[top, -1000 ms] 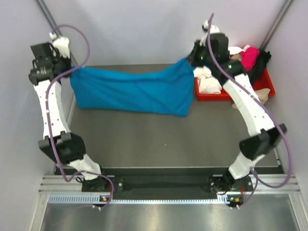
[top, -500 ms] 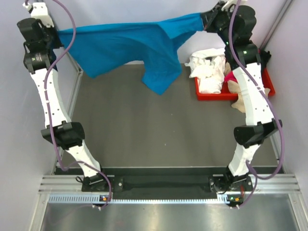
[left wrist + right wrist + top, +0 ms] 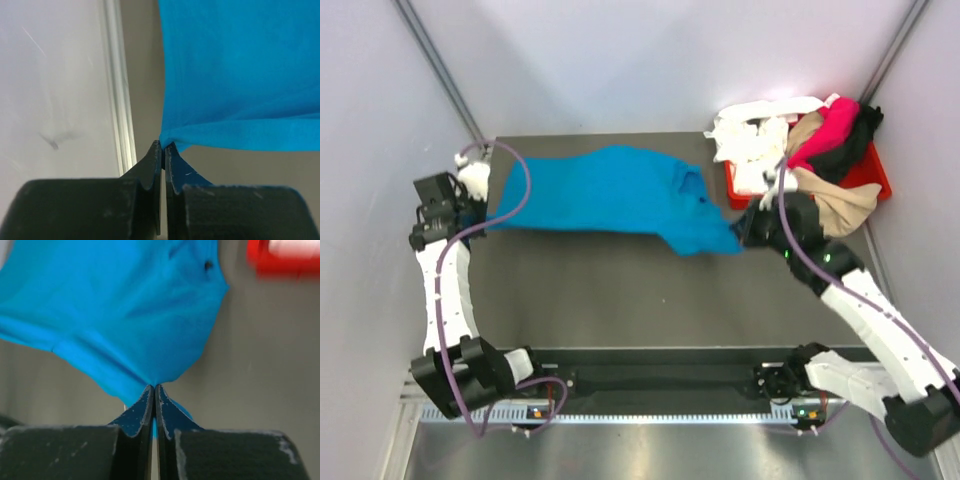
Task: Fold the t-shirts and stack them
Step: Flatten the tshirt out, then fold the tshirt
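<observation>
Progress: early, I'd say. The bright blue short-sleeved cloth t-shirt [image 3: 610, 190] hangs between both grippers above the dark grey tabletop [image 3: 620, 290], left of the red plastic tray [image 3: 876, 172]. It's bunched at the tray end and I see no fold.
Left to do: the white [image 3: 750, 140], magenta [image 3: 832, 125], black [image 3: 858, 135] and tan [image 3: 835, 200] cloth shirts are heaped in and over the tray. Nothing is stacked.
Left gripper [image 3: 163, 147]: jaws closed, pinching the blue shirt's corner farthest from the tray.
Right gripper [image 3: 153, 388]: jaws closed on the shirt's corner nearest the tray, just beside the tray's near-left corner.
</observation>
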Controlling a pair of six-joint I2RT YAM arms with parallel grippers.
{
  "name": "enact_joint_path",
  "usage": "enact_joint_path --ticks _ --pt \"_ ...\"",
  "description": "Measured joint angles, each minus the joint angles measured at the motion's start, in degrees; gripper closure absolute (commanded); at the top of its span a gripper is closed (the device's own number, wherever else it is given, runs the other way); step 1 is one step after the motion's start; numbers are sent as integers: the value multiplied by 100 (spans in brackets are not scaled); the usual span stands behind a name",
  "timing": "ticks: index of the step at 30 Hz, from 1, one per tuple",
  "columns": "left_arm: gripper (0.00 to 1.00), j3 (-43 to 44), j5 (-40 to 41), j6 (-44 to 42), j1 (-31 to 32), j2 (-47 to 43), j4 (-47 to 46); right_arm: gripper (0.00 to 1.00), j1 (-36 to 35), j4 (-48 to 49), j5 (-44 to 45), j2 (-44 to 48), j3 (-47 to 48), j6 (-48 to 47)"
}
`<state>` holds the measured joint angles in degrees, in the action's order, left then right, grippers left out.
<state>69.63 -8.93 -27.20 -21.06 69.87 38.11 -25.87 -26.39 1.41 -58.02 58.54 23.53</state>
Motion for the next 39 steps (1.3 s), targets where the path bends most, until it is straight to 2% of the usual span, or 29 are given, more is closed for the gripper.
enact_joint_path --ticks 3,6,14,17,20,29,35,39 --pt "100 -660 142 -520 -201 -332 581 100 -382 -192 7 949 -1569 579" --pt "100 -1104 308 -1040 -448 -352 1045 100 -717 -516 -4 1357 -2415 1062" --pt "100 -2210 813 -2081 -887 -487 1971 100 -1526 -857 -118 1587 -2747 1836" --pt "100 -2406 922 -2127 -946 -431 1847 100 -1550 -734 -81 1141 -2673 1725" --pt "100 -2387 898 -2046 -949 -221 1497 100 -1499 -503 39 234 -2284 1408" --pt "100 -1886 214 -1635 -933 793 321 100 -662 896 -13 -2103 -1071 238" --pt "100 -1762 109 -1460 -848 1456 -109 100 -415 1327 -127 -3121 -455 -269" --pt "100 -1733 98 -1360 -754 1676 -293 100 -234 1475 -144 -3467 -221 -459"
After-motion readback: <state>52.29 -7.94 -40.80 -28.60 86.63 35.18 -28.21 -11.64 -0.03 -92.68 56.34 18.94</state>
